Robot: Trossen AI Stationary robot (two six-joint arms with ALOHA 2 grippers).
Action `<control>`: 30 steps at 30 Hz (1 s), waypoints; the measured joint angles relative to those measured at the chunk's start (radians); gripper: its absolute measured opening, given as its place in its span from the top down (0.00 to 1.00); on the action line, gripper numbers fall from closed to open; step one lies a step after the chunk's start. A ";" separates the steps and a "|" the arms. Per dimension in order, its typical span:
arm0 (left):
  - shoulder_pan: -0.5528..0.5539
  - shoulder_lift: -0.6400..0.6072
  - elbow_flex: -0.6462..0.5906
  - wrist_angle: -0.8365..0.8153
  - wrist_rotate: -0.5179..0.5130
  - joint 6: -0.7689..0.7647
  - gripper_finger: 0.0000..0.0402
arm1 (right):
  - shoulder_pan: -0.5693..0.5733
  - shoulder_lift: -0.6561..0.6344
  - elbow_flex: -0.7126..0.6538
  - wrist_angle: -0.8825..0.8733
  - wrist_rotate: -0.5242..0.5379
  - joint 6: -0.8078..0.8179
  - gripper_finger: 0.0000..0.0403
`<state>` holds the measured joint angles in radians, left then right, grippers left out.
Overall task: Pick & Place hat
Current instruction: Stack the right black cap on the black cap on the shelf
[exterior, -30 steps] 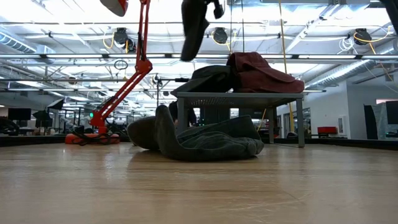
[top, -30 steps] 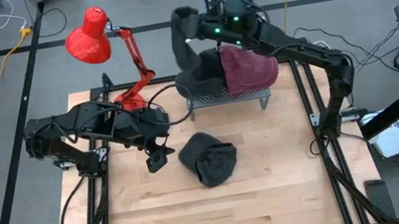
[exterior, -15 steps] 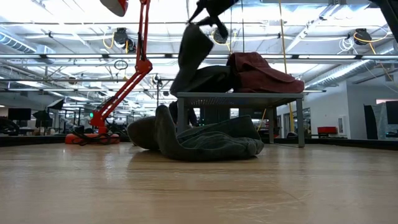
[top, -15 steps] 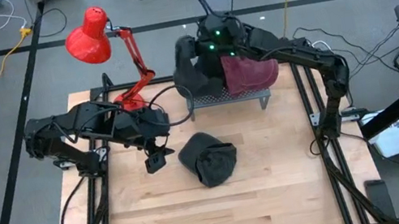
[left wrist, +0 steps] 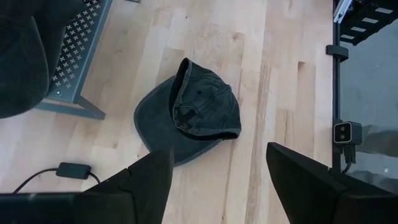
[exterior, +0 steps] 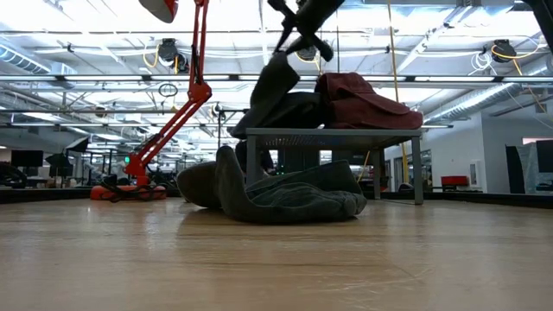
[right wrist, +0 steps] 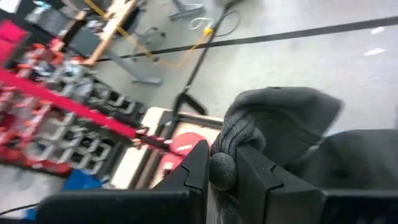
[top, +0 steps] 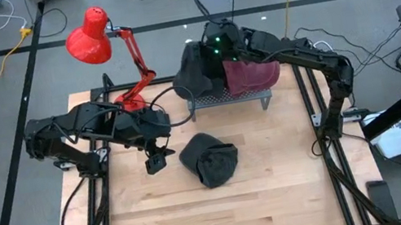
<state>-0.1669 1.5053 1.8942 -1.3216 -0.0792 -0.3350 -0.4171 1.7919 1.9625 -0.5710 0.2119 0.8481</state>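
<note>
**Right end effector clamped on dark hat at rack**

Right end effector (right wrist: 222,163) pinches dark hat (top: 194,68) over the metal rack's (top: 226,95) left end, beside maroon hat (top: 250,75). Left end effector (left wrist: 214,177) wide open, empty, near grey cap (top: 209,159) mid-surface (top: 280,189). Near side open.

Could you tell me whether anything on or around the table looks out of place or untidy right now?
One dark cap lies crumpled on the wooden table, off the metal rack where the maroon cap sits. The right gripper, jaws shut on a dark hat, holds it draped over the rack's edge. The left gripper hangs open above the fallen cap.
</note>
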 joint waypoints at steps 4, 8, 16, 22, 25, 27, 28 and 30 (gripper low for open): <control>0.000 0.000 0.000 0.000 0.007 -0.013 0.33 | 0.000 -0.002 0.000 -0.080 0.077 -0.034 0.90; 0.000 0.000 0.000 0.000 0.034 -0.011 0.33 | 0.000 -0.007 0.000 -0.125 0.120 -0.076 0.90; 0.000 0.000 0.000 0.002 0.034 -0.009 0.33 | 0.000 -0.007 0.000 -0.227 0.217 -0.213 0.90; 0.000 0.000 0.000 0.003 0.034 -0.007 0.33 | 0.000 -0.008 -0.053 -0.269 0.261 -0.247 0.90; 0.000 0.000 0.000 0.011 0.034 -0.007 0.33 | 0.000 -0.004 -0.109 -0.285 0.259 -0.239 0.90; 0.000 0.000 0.000 0.015 0.034 -0.005 0.33 | 0.000 -0.004 -0.134 -0.281 0.259 -0.239 0.90; 0.000 0.000 0.000 0.016 0.034 -0.003 0.33 | 0.000 -0.005 -0.144 -0.278 0.259 -0.239 0.90; 0.000 0.000 0.000 0.017 0.034 -0.001 0.33 | 0.000 -0.005 -0.159 -0.275 0.259 -0.231 0.90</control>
<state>-0.1673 1.5053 1.8942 -1.3046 -0.0452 -0.3365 -0.4171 1.7870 1.8035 -0.8464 0.4712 0.6170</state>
